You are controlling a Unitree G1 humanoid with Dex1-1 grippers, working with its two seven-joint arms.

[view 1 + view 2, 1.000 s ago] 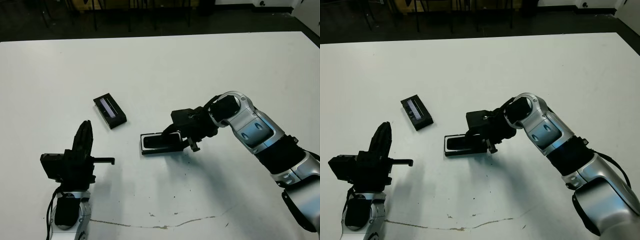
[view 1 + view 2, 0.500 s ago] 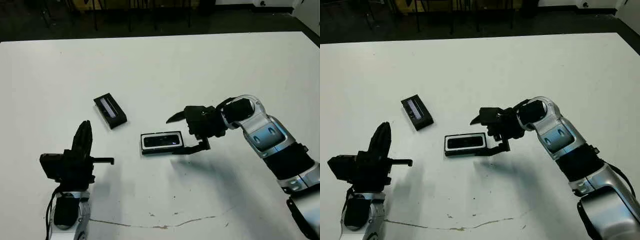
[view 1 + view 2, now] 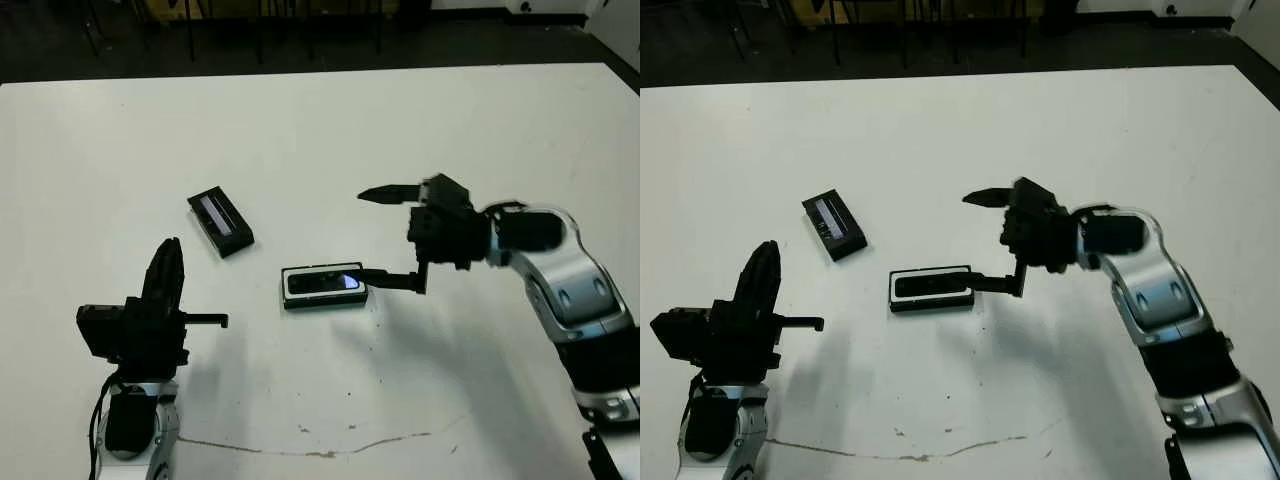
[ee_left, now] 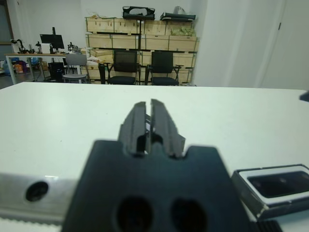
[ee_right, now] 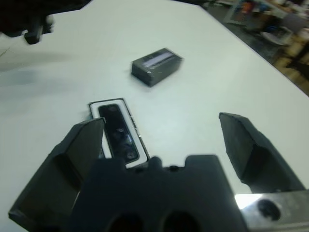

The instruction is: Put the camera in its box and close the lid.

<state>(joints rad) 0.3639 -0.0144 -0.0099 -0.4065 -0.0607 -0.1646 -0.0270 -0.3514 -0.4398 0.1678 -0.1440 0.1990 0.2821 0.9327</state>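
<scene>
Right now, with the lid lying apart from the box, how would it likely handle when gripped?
The lid looks like a stiff flat slab, so it probably won't flex. It lies flat, unlikely to roll. Its low edges may make gripping awkward.

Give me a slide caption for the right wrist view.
Open right tool above the camera seated in its box; lid lies apart.

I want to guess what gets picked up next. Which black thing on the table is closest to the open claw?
The box with the camera inside; the right gripper is beside it. The lid with the grey stripe lies farther off.
</scene>
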